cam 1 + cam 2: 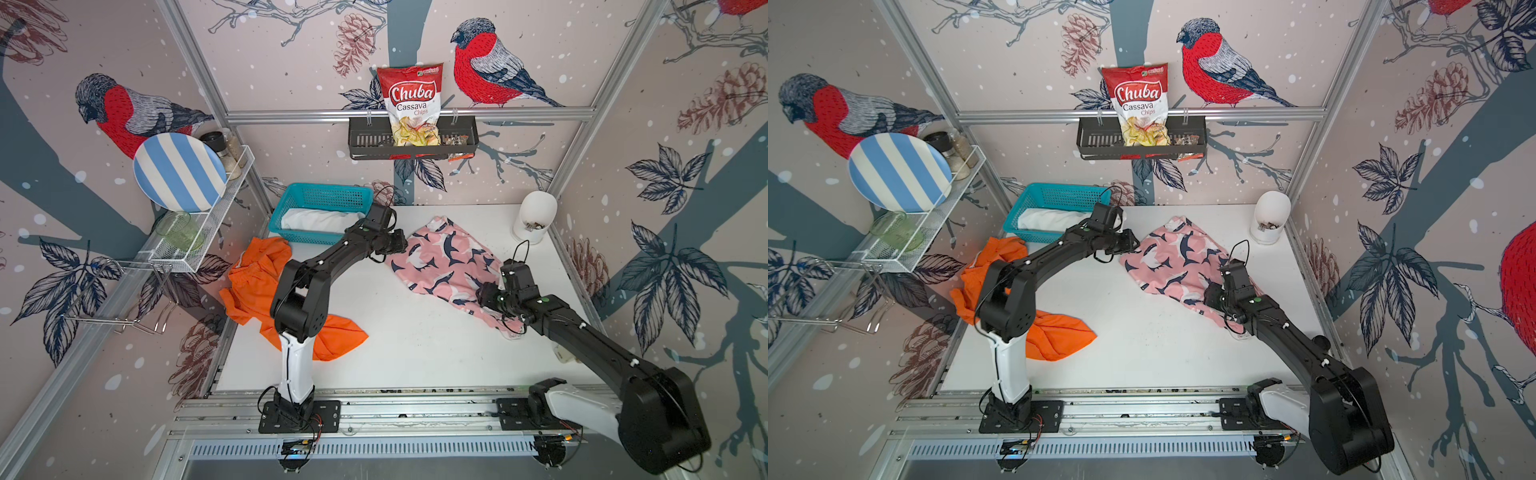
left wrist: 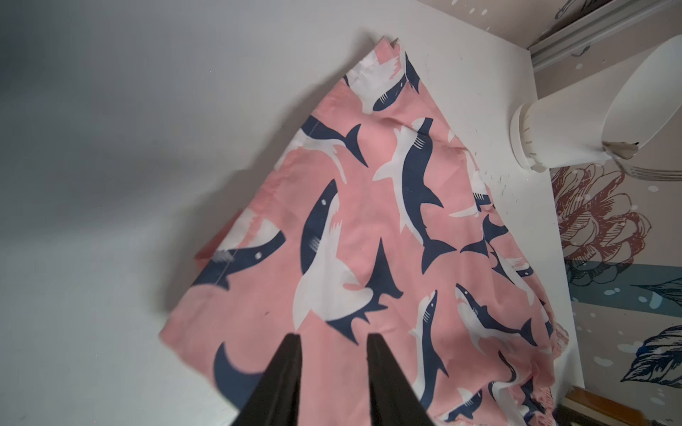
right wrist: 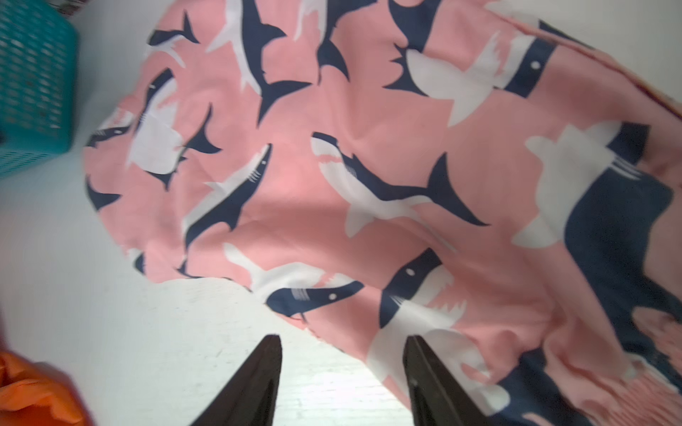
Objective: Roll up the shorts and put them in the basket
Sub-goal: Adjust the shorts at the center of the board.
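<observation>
Orange shorts (image 1: pixel 253 286) lie crumpled along the tabletop's (image 1: pixel 415 345) left edge, partly under the left arm. White shorts (image 1: pixel 320 220) fill a teal basket (image 1: pixel 324 195) at the far left corner. The left hand (image 2: pixel 334 337), spread and empty, hovers over the pink shark shorts (image 1: pixel 449 262), which lie flat right of centre, long axis diagonal, hem far, gathered waistband toward the near right edge. The right hand (image 3: pixel 341 339), spread and empty, is at that end; a white canister (image 1: pixel 534 220) stands in the far right corner
</observation>
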### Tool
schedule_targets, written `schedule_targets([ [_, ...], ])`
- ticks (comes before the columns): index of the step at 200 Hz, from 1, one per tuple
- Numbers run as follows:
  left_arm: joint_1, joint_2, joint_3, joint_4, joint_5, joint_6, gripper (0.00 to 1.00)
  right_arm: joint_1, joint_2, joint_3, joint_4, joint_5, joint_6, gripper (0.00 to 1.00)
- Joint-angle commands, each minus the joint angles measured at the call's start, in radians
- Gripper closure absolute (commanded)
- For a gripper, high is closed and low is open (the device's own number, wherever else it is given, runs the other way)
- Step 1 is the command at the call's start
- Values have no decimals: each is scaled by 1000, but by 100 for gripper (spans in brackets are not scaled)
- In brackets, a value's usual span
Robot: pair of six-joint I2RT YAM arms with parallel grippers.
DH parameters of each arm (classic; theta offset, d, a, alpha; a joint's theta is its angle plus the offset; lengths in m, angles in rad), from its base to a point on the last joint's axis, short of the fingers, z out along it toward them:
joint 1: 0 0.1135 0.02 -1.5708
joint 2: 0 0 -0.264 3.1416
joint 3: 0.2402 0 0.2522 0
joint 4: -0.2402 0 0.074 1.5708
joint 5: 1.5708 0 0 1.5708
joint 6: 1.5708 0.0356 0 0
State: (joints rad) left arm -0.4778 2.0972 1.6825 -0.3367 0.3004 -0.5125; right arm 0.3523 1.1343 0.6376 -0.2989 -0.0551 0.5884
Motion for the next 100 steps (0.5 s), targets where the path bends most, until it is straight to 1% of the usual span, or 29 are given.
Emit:
schedule_targets([
  [1, -35, 130, 121, -80, 51, 28, 67, -24, -5, -36, 31, -66, 48, 39],
  [22, -44, 253, 215, -78, 81, 13, 69, -114, 51, -82, 112, -136, 48, 39],
  [36, -44, 310, 254, -83, 82, 17, 69, -193, 106, -107, 167, -199, 37, 42],
  [56, -38, 320, 227, -92, 64, 31, 70, -275, 207, -120, 253, -250, 18, 44],
  [67, -35, 274, 140, -71, 50, 33, 70, -303, 269, -113, 292, -283, 8, 45],
  [100, -28, 31, -258, 70, 19, -5, 70, -331, 442, -32, 349, -303, -24, 48],
])
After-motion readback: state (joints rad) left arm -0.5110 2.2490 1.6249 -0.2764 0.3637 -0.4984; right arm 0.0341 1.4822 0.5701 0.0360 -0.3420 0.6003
